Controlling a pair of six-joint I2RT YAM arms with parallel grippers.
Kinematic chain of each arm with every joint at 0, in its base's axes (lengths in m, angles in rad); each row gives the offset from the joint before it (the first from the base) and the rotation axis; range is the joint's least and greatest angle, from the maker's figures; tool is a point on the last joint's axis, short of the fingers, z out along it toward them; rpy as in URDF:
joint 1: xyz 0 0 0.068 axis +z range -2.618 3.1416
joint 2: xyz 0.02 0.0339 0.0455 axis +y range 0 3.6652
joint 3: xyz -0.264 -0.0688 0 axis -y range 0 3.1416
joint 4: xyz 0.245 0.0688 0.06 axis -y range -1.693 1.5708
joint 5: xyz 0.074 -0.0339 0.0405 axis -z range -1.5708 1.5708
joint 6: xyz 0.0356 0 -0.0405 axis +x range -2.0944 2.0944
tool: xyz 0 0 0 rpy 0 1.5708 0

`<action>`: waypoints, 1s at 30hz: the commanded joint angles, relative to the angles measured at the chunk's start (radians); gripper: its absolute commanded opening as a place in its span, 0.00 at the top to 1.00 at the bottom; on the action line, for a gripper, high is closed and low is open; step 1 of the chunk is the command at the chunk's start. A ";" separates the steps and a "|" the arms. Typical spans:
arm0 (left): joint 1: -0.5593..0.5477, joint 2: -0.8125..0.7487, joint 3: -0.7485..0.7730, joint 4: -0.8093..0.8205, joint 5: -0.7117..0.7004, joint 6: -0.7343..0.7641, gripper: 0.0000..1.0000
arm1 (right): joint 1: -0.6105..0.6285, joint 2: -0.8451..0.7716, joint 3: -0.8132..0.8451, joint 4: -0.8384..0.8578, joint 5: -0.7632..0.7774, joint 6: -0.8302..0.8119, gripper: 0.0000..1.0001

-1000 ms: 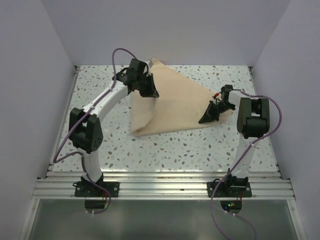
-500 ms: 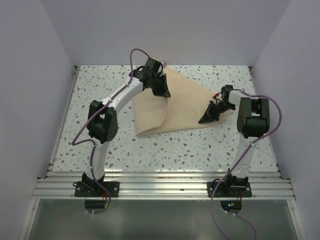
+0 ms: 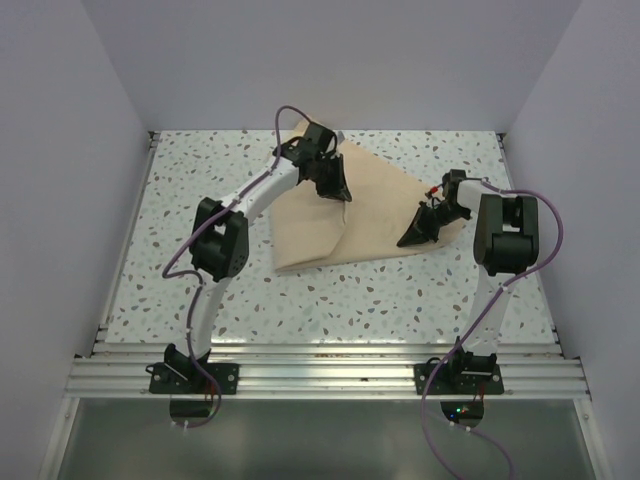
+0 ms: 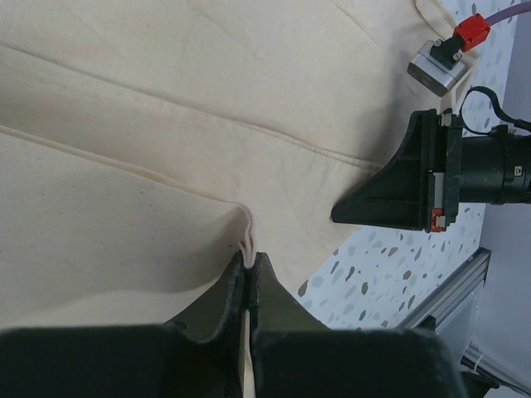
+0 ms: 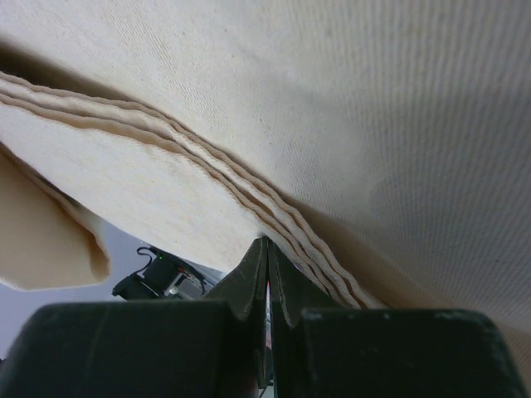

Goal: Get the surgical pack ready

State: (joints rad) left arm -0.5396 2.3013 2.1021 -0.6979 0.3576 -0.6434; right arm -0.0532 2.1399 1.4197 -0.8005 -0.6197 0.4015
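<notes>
Left jaws pinch the surgical pack (image 3: 372, 205), right jaws shut with tips against it, left arm (image 3: 250, 195) outstretched, right arm (image 3: 505, 240) folded.

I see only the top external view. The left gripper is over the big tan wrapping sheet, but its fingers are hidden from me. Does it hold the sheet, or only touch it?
Observer: It holds it. In the left wrist view the left gripper is shut on a small raised pinch of the tan wrapping sheet.
Operator: And the right gripper, is it closed?
Observer: Yes, the right gripper is shut, with its tips against the sheet's edge. I cannot tell whether cloth lies between them.
Operator: How does that edge look?
Observer: The right wrist view shows several layers stacked there, as thin parallel lines.
</notes>
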 commanded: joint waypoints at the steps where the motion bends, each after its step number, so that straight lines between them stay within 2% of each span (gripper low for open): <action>1: -0.014 0.013 0.065 0.043 0.046 -0.022 1.00 | 0.012 0.069 -0.019 0.040 0.163 -0.038 1.00; 30: -0.026 0.161 0.148 0.098 0.142 -0.041 0.99 | 0.016 0.074 -0.019 0.047 0.161 -0.032 1.00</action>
State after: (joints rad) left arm -0.5587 2.4496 2.1906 -0.6785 0.4412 -0.6701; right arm -0.0528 2.1414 1.4212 -0.8013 -0.6201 0.4015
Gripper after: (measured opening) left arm 0.019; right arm 0.007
